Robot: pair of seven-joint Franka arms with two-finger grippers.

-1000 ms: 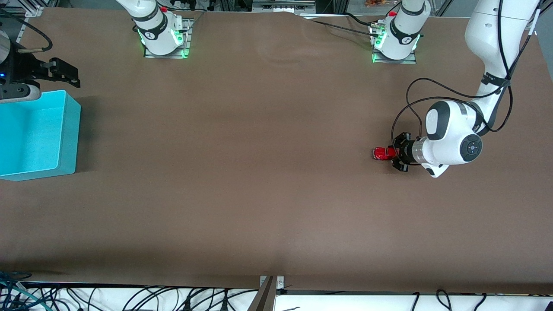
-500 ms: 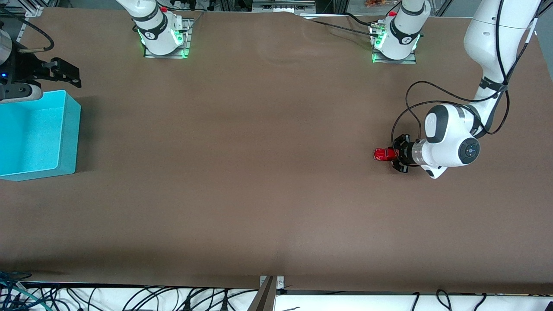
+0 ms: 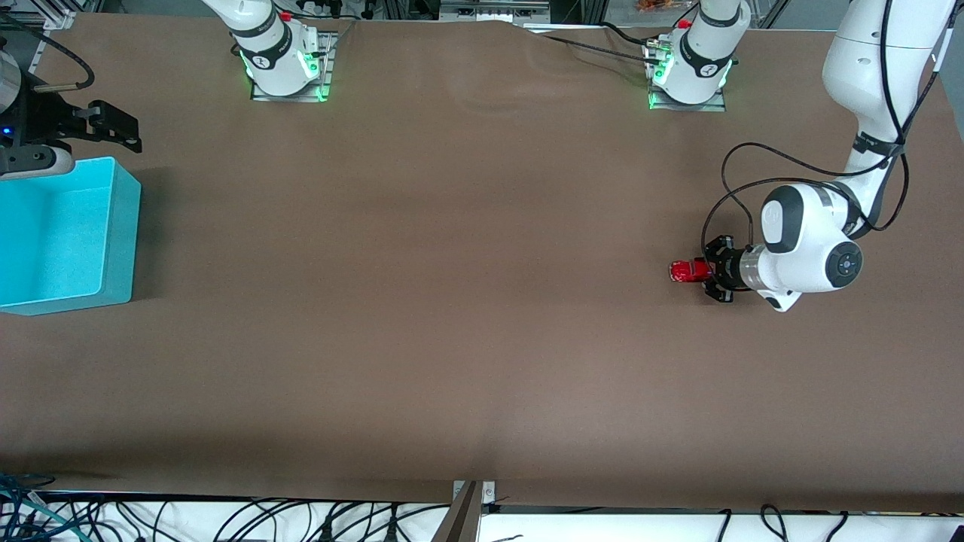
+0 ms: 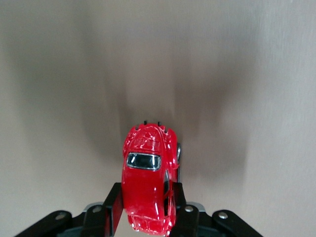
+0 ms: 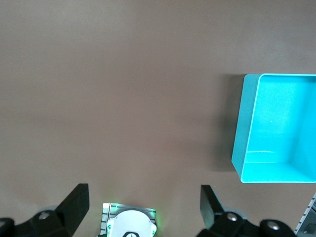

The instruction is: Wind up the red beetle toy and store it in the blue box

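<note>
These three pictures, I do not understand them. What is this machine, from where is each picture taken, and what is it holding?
Two white robot arms work at a brown table. One picture looks down from a high camera facing them; the other two come from cameras on each arm's wrist. The left tool is shut on the red beetle toy, low at the table, toward the left arm's end. The right tool waits open, up beside the blue box at the right arm's end. What can be seen of the box holds nothing.

You get a high front view facing both bases; each wrist camera looks down at the table [image 3: 452, 301], the left one close.
</note>
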